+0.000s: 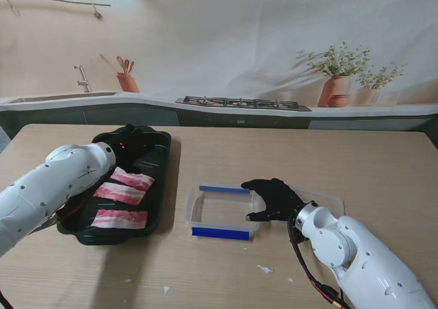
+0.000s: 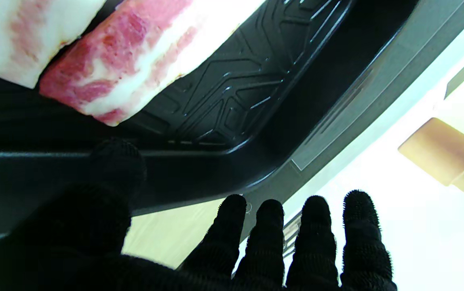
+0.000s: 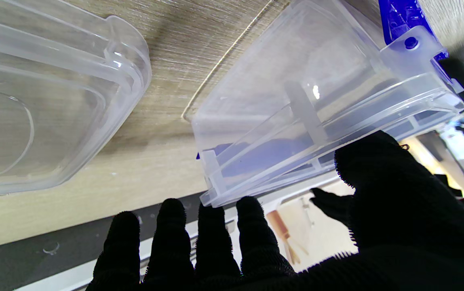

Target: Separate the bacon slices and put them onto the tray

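Three pink-and-white bacon slices (image 1: pixel 133 179), (image 1: pixel 120 193), (image 1: pixel 120 218) lie apart, side by side, in the black tray (image 1: pixel 166 165) on my left. My left hand (image 1: pixel 130 141), in a black glove, hovers over the tray's far end, open and holding nothing. In the left wrist view its fingers (image 2: pixel 308 238) are spread past the tray's ribbed floor (image 2: pixel 232 89), and a slice's end (image 2: pixel 135 60) lies close by. My right hand (image 1: pixel 274 198) is open at the right side of a clear container (image 1: pixel 191 209). Its thumb (image 3: pixel 377 169) lies against the container's rim (image 3: pixel 317 101).
The clear container has blue latches (image 1: pixel 220 233) on its near and far sides and looks empty. Its clear lid (image 1: pixel 328 201) lies flat to its right, partly under my right wrist. A few white crumbs (image 1: pixel 265 270) dot the wooden table nearer to me.
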